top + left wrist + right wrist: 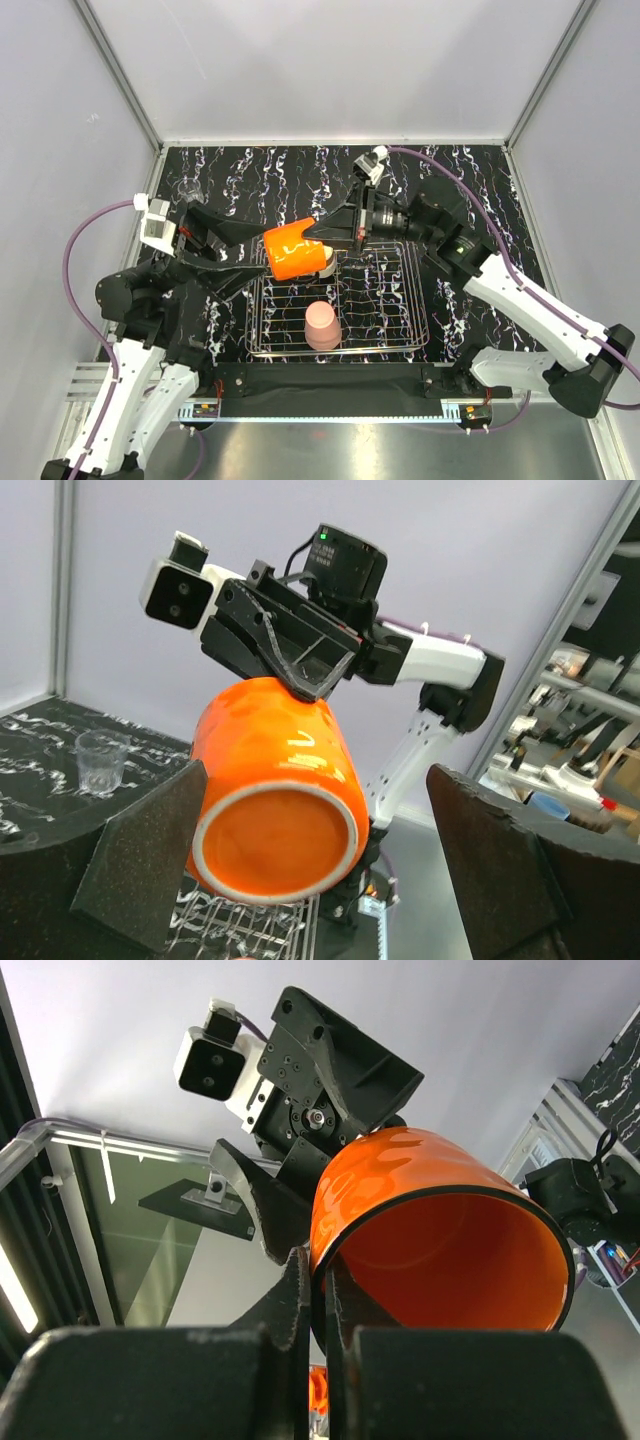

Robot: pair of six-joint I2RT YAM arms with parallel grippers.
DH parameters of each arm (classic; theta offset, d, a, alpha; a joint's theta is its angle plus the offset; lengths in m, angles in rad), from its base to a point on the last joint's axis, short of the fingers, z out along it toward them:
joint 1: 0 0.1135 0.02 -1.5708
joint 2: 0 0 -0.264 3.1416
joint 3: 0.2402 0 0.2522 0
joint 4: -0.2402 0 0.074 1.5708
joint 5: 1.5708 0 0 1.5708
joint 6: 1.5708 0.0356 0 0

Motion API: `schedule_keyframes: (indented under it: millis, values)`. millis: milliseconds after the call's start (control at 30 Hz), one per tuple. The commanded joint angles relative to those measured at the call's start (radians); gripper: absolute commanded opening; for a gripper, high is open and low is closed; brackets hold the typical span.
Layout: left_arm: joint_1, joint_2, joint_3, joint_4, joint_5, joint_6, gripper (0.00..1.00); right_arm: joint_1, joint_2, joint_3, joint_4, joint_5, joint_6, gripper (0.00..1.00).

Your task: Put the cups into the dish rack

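The orange cup [294,250] hangs on its side above the far left corner of the dish rack [400,305]. My right gripper [320,236] is shut on its rim, one finger inside and one outside, as the right wrist view shows [320,1272]. My left gripper [258,256] is open, its fingers either side of the cup's base [275,845]; the left finger [150,865] touches the cup and the right finger stands well apart. A pale pink tumbler [322,325] stands upside down in the rack. A cream cup [327,266] peeks out under the orange cup. One clear glass [187,190] stands at the table's far left.
The rack's wire grid [250,925] lies far below the orange cup. The clear glass [102,762] stands on the black marbled table left of my left gripper. Grey walls enclose the table on three sides.
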Motion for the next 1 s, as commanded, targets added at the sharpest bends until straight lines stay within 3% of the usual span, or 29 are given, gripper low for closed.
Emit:
schedule_keyframes:
  millis: [0, 433, 600, 800, 967]
  values:
    - [-0.019, -0.024, 0.053, -0.084, 0.024, 0.106, 0.99, 0.035, 0.002, 0.085, 0.095, 0.058, -0.026, 0.0]
    - [-0.03, -0.115, 0.052, -0.24, -0.056, 0.206, 0.99, 0.084, -0.003, 0.096, 0.157, 0.113, 0.007, 0.0]
    - [-0.03, -0.079, 0.059, -0.184, -0.05, 0.119, 0.99, 0.101, 0.019, 0.14, 0.128, 0.114, -0.003, 0.0]
    - [-0.03, -0.104, 0.069, -0.285, -0.109, 0.173, 0.99, 0.118, 0.016, 0.166, 0.107, 0.128, -0.022, 0.0]
    - [-0.03, -0.101, 0.05, -0.238, -0.103, 0.134, 0.99, 0.131, 0.027, 0.168, 0.111, 0.133, -0.025, 0.0]
